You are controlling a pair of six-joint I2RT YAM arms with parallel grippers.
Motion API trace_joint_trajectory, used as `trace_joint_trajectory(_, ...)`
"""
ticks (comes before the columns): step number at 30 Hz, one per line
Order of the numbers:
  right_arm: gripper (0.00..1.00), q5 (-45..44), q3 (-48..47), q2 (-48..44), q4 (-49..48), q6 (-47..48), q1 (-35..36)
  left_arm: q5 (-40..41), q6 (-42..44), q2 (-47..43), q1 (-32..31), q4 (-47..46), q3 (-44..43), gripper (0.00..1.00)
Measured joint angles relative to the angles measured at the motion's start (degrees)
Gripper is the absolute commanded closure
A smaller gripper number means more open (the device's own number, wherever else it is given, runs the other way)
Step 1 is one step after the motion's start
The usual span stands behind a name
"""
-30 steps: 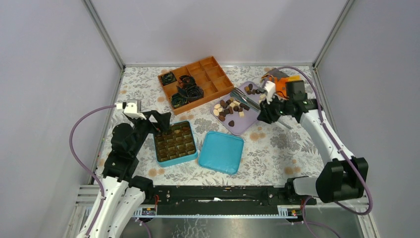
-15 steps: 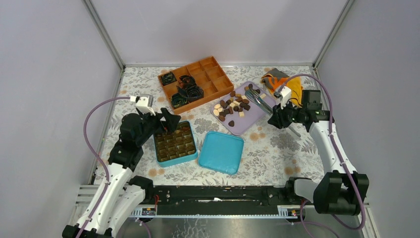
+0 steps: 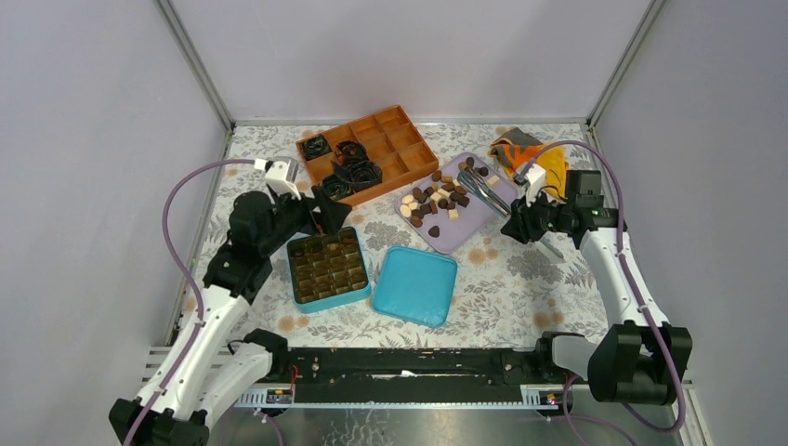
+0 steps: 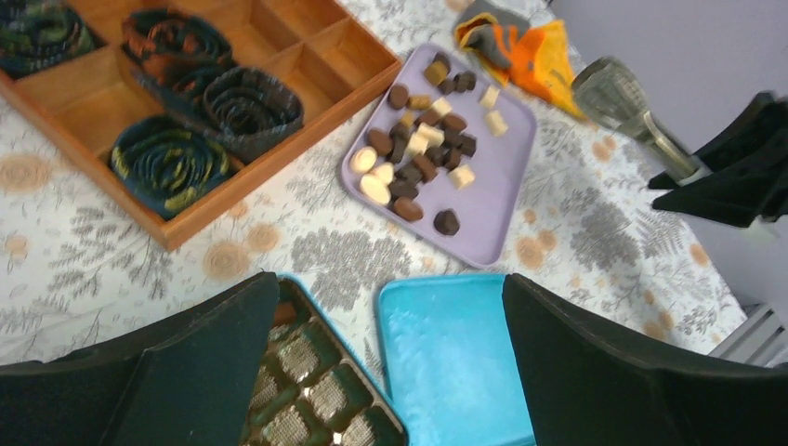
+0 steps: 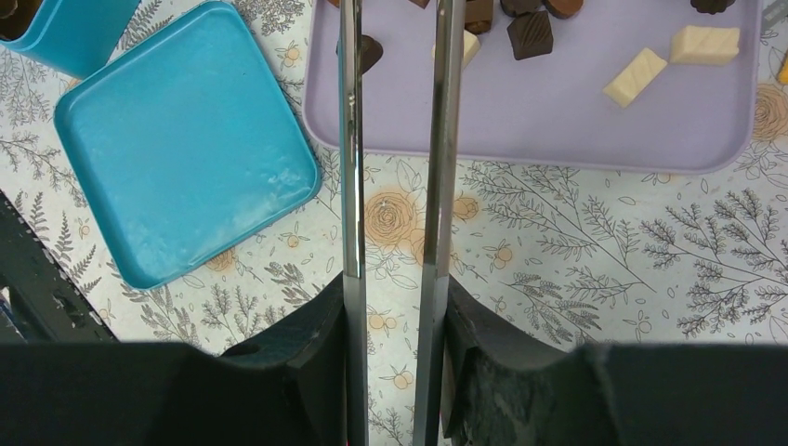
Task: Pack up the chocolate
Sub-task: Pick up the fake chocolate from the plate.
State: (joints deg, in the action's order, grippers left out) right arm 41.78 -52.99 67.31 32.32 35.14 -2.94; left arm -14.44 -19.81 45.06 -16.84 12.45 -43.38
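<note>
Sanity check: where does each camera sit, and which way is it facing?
Top external: above, behind the bases, looking down at the table; left arm, right arm show.
Left wrist: looks past the open left gripper at purple tray and wooden organizer.
Right wrist: looks along tongs in the right gripper toward the tray.
Shared: both wrist views catch tray and teal lid.

Lab test booth: blank grey walls, aluminium frame rails.
</note>
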Motion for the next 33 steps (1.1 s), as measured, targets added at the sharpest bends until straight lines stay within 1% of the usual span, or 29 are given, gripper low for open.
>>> trace_joint_trajectory(4, 0.62, -0.17, -0.17, 0.17, 0.44, 0.04, 0.63, -0.94, -0.17, 4.20, -0.87, -0.37, -5.53, 0.01)
trace_joint_trajectory(7, 0.62, -1.22, -0.20, 0.17, 0.46, 0.04, 2.93, -0.79, 0.17, 7.89, -1.75, -1.01, -8.63, 0.01)
trace_joint_trajectory(8, 0.62, -2.01, -0.20, 0.17, 0.44, 0.02, 4.28, -0.50, 0.59, 9.49, -2.36, -1.66, -9.29, 0.01)
trace_joint_trajectory(12, 0.62, -4.55, -0.20, 0.70, 0.48, 0.04, 9.38, 0.28, 1.97, 11.26, -2.95, -2.91, -8.68, 0.01)
trace_joint_trajectory(18, 0.62, -8.26, -0.20, 2.38, 0.37, -0.04, 10.86, 1.40, 3.89, 9.03, -2.99, -4.04, -4.57, 0.01)
trace_joint_trajectory(24, 0.61, -11.41, -1.49, 5.29, 0.50, 0.00, 12.85, 2.25, 4.68, 7.26, -2.99, -4.83, -4.31, 0.01)
trace_joint_trajectory(27, 0.61, -12.20, -4.76, 7.78, 1.73, 0.02, 13.35, 2.47, 5.09, 6.93, -2.99, -5.09, -4.31, 0.01)
trace_joint_trajectory(31, 0.61, -12.13, -11.80, 11.72, 2.49, 0.00, 13.40, 2.47, 5.25, 6.45, -2.99, -5.07, -4.31, 0.01)
trace_joint_trajectory(33, 0.61, -12.20, -13.03, 12.31, 1.62, -0.02, 13.40, 2.47, 5.25, 5.97, -2.99, -5.07, -4.31, 0.01)
